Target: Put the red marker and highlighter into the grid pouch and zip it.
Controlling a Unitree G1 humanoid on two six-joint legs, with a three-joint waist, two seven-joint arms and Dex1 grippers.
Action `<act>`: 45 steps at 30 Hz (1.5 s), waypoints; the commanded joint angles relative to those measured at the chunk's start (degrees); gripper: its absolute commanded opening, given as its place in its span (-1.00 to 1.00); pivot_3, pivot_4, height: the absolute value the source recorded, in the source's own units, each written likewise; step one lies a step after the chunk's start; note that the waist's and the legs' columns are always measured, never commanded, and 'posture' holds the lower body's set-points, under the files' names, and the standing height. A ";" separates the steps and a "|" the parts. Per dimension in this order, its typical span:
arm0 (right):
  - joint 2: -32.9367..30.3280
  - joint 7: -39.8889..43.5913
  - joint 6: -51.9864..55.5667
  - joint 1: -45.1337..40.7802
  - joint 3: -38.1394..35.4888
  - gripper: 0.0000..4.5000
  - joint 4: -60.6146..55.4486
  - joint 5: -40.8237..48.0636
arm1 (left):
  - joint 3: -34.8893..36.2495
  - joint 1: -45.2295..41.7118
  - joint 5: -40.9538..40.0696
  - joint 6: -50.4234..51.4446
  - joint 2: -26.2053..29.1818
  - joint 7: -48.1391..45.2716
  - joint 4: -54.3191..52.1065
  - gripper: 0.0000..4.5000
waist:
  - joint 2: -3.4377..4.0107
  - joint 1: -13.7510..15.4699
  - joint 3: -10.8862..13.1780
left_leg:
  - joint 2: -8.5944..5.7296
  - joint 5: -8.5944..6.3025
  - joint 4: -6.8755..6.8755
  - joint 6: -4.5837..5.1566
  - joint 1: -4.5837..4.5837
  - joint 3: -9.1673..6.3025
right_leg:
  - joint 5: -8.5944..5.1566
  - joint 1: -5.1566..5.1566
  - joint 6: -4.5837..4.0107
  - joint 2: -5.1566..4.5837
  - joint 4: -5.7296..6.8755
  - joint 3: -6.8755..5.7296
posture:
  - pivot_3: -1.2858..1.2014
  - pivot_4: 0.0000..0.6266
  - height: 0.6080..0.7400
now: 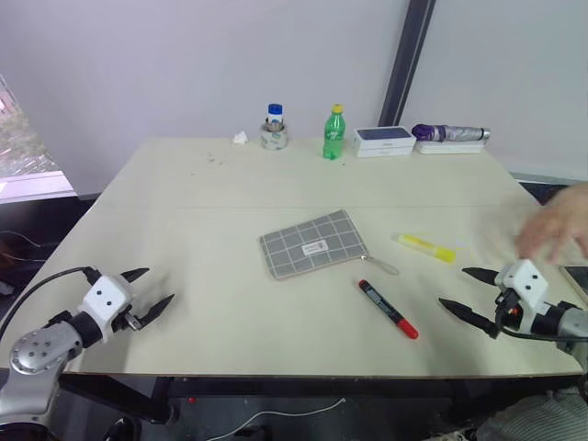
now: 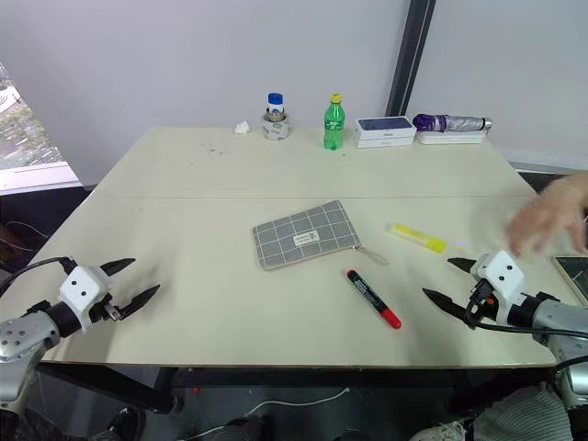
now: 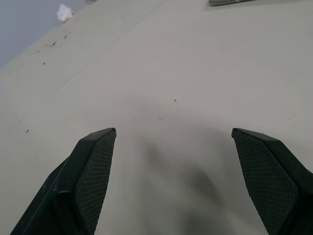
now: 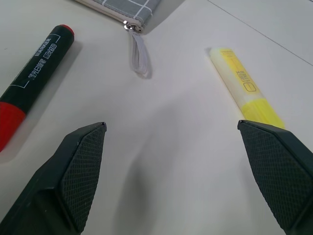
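Right wrist view looks past the right pincer [image 4: 172, 132], whose jaws stand wide and hold nothing, at the marker [image 4: 34, 78] on one side and the highlighter [image 4: 244, 88] on the other, with the pouch [image 4: 122, 7] corner and its zip loop between them.

Risks, as I judge them: both pens are round and lie flat on the smooth desk [image 1: 202, 184], so a slightly off-centre pinch could roll or flick one away, perhaps off the near edge. The pouch is thin and limp and looks zipped, so it must be opened first; if the left pincer [image 1: 150, 290] does not pin it down, pulling the zip would likely drag the whole pouch along. A person's hand [image 1: 560, 230] hovers just beyond the right pincer, and a reach for the highlighter could meet it.

The left pincer is also spread and empty, low over bare desk at the left, well apart from everything.

The pouch sits mid-desk, grey with white grid lines and a small white label. The highlighter lies to its right, pale with a bright yellow cap. The marker, black with red ends, lies nearer the front edge.
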 commanded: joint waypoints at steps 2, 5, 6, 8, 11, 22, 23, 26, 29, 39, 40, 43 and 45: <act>-1.40 -0.11 -1.02 -0.53 -1.66 0.98 -0.19 -0.10 | 2.25 -0.06 -2.09 -1.11 0.58 -0.60 -0.68 0.77 | 0.00 0.00 0.00 | 0.00 0.00 0.00 0.00 0.00 0.00 | 0.00 0.00 0.00 0.00 0.00 0.00 | 0.03 -0.52 1.00; -1.61 0.02 -1.17 -0.46 -1.57 0.98 -0.04 -0.38 | 2.28 -0.23 -2.26 1.69 0.58 0.74 -1.05 0.77 | 0.00 0.00 0.00 | 0.00 0.00 0.00 0.00 0.00 0.00 | 0.00 0.00 0.00 0.00 0.00 0.00 | 0.03 -0.52 1.00; -1.67 0.07 -1.30 -0.57 -1.58 0.98 0.26 -0.47 | 2.29 -0.36 -1.80 1.21 0.58 1.28 -1.28 0.77 | 0.00 0.00 0.00 | 0.00 0.00 0.00 0.00 0.00 0.00 | 0.00 0.00 0.00 0.00 0.00 0.00 | 0.03 -0.52 1.00; -1.73 -0.02 -1.45 -1.08 -1.55 0.98 0.96 -0.70 | 2.10 -0.55 -1.35 0.93 0.58 1.77 -1.91 0.77 | 0.00 0.01 0.00 | 0.00 0.00 0.00 0.00 0.00 0.00 | 0.00 0.00 0.00 0.00 0.00 0.00 | 0.03 -0.52 1.00; -1.58 -0.43 -1.66 -1.83 -1.31 0.98 1.80 -1.04 | 1.70 -0.72 -1.47 -0.37 0.60 1.28 -1.89 0.77 | 0.00 -0.02 0.00 | 0.00 0.00 0.00 0.00 0.00 0.00 | 0.00 0.00 0.00 0.00 0.00 0.00 | 0.03 -0.52 1.00; 2.09 -4.94 0.29 -11.56 1.90 0.40 6.73 -2.08 | -0.59 -3.57 0.58 -2.11 0.07 1.83 -0.83 0.77 | 0.00 -0.04 0.00 | 0.00 0.00 0.00 0.00 0.00 0.01 | 0.00 -0.01 0.00 0.00 0.00 0.00 | 0.03 -0.52 1.00; 3.58 -5.99 -0.47 -13.72 3.40 0.14 7.37 -3.14 | -1.44 -5.52 1.56 -2.89 -0.26 2.20 0.33 0.77 | 0.00 -0.04 0.00 | 0.00 0.01 0.01 0.00 0.00 0.00 | 0.00 -0.01 0.00 0.02 0.01 -0.01 | 0.03 -0.52 1.00; 8.15 -8.33 -1.61 -19.92 8.01 -0.57 9.67 -6.03 | -5.30 -11.24 6.13 -8.20 -0.75 2.22 4.47 0.77 | 0.00 -0.15 0.00 | -0.01 0.02 0.03 -0.03 0.04 -0.01 | 0.01 0.03 0.00 0.06 0.03 -0.01 | 0.03 -0.52 1.00; 12.35 -12.49 -5.15 -26.30 12.81 -0.97 15.37 -11.38 | -9.78 -16.98 11.18 -13.25 -1.88 3.29 9.14 0.77 | 0.01 -0.22 0.00 | -0.11 0.02 -0.01 -0.03 -0.03 0.02 | 0.01 -0.08 0.00 0.06 0.03 0.00 | 0.03 -0.52 1.00; 21.53 -27.44 -14.24 -43.96 22.77 -0.97 38.94 -25.14 | -25.46 -33.15 34.85 -36.04 -3.54 16.45 30.41 0.77 | 0.01 -0.61 0.01 | -0.22 0.06 -0.04 -0.07 -0.07 0.04 | 0.00 -0.17 0.01 0.08 0.06 0.00 | 0.03 -0.52 1.00; 22.35 -27.81 -14.29 -44.81 22.78 -0.97 40.50 -24.98 | -27.07 -34.28 37.12 -37.66 -3.73 18.06 31.83 0.77 | 0.01 -0.69 0.01 | -0.23 0.06 -0.04 -0.07 -0.07 0.04 | 0.00 -0.18 0.01 0.08 0.06 0.00 | 0.03 -0.52 1.00; 23.96 -28.14 -15.44 -45.91 23.13 -0.97 42.79 -24.88 | -29.89 -36.77 40.42 -40.29 -4.95 21.57 34.92 0.77 | 0.01 -0.83 0.00 | -0.23 0.06 -0.06 -0.07 -0.07 0.04 | 0.00 -0.17 0.01 0.08 0.07 0.00 | 0.03 -0.52 1.00; 24.58 -28.53 -16.65 -46.00 24.23 -0.97 43.43 -26.10 | -31.44 -38.45 42.13 -41.46 -6.31 23.81 36.96 0.77 | 0.02 -0.93 0.00 | -0.24 0.06 -0.05 -0.07 -0.06 0.04 | 0.00 -0.15 0.01 0.07 0.08 0.00 | 0.03 -0.52 1.00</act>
